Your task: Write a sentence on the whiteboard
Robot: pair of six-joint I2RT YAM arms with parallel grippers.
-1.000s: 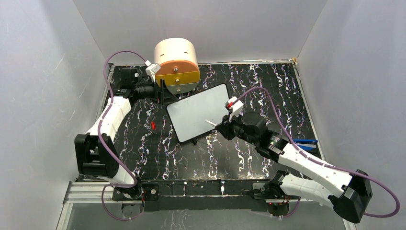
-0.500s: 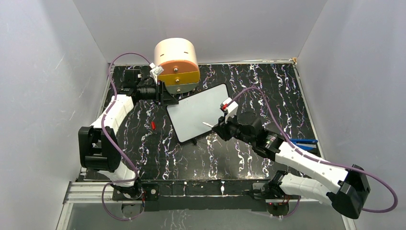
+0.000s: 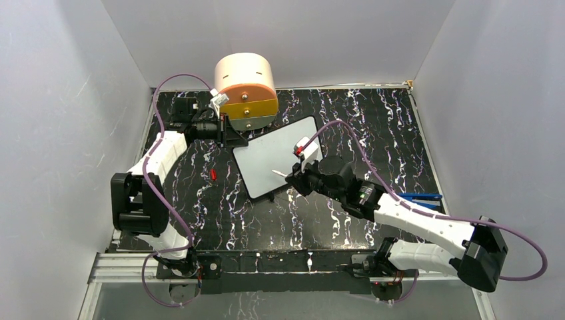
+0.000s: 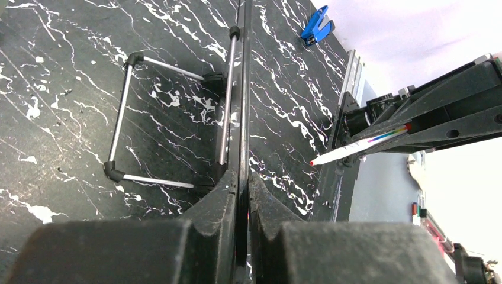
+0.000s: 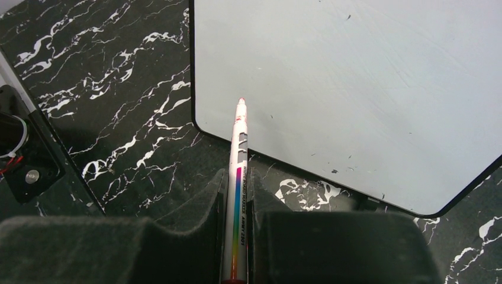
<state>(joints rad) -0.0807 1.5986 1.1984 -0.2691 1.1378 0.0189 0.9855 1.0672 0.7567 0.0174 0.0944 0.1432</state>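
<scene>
The whiteboard (image 3: 276, 155) leans tilted on a wire stand (image 4: 124, 112) at mid table. Its face (image 5: 355, 89) is blank apart from small specks, and no sentence is in view. My left gripper (image 3: 232, 135) is shut on the board's upper-left edge. In the left wrist view the board shows edge-on (image 4: 243, 89), pinched between the jaws of the left gripper (image 4: 243, 177). My right gripper (image 5: 238, 177) is shut on a white marker (image 5: 240, 133) with a rainbow stripe. The marker's red tip hovers over the board's lower middle. From above, the right gripper (image 3: 293, 177) points the marker (image 3: 278, 173) at the board.
A round cream and orange drawer unit (image 3: 245, 83) stands right behind the left gripper. A small red cap (image 3: 213, 175) lies on the black marbled table left of the board. A blue clip (image 3: 423, 197) lies at the right. White walls close in three sides.
The left gripper has closed on the board's upper-left edge. The right arm has moved the marker slightly leftwards over the board.
</scene>
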